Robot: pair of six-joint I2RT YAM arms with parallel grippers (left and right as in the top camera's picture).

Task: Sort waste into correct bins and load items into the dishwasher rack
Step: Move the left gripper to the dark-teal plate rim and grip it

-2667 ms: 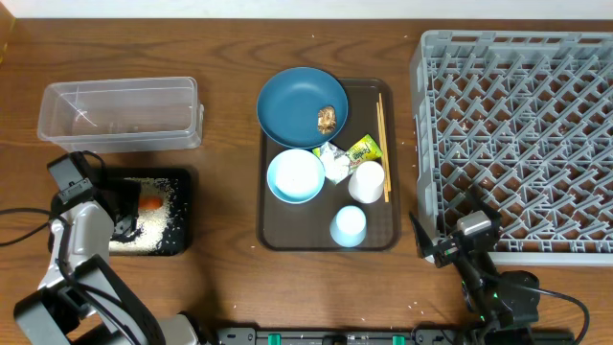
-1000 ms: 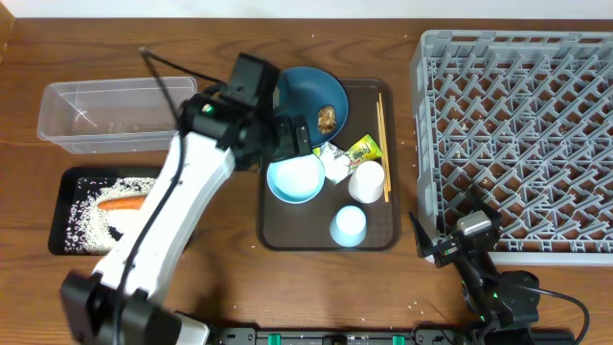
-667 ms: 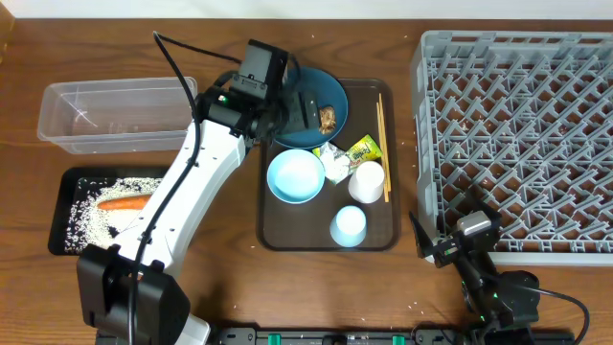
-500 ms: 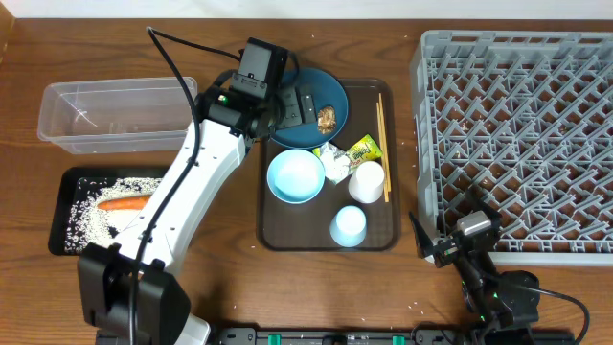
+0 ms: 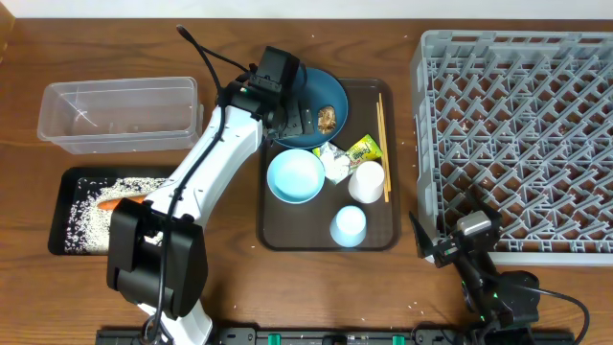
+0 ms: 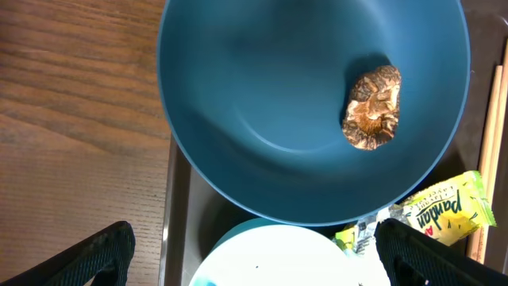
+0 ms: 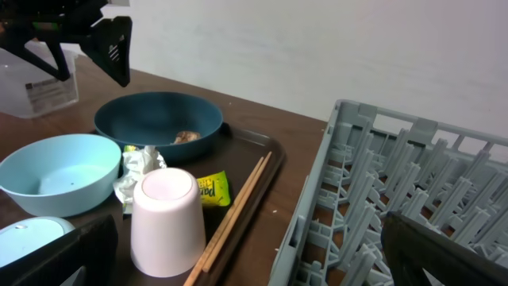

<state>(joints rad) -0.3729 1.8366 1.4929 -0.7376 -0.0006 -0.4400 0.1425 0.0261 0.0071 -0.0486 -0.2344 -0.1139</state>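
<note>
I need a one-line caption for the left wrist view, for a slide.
Open left gripper above the dark blue plate, which carries a brown food lump.

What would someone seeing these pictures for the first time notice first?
The white left arm stretched across the table, its open hand above the dark blue plate with a brown food lump on it. On the right, a big grey rack fills that side.

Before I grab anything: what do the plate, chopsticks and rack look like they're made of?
The plate looks like glazed ceramic or melamine, I can't tell which: smooth dark blue with a soft sheen. The chopsticks look like wood or bamboo: pale tan, matte and thin. The rack looks like moulded grey plastic: matte, one-piece lattice with pegs.
</note>
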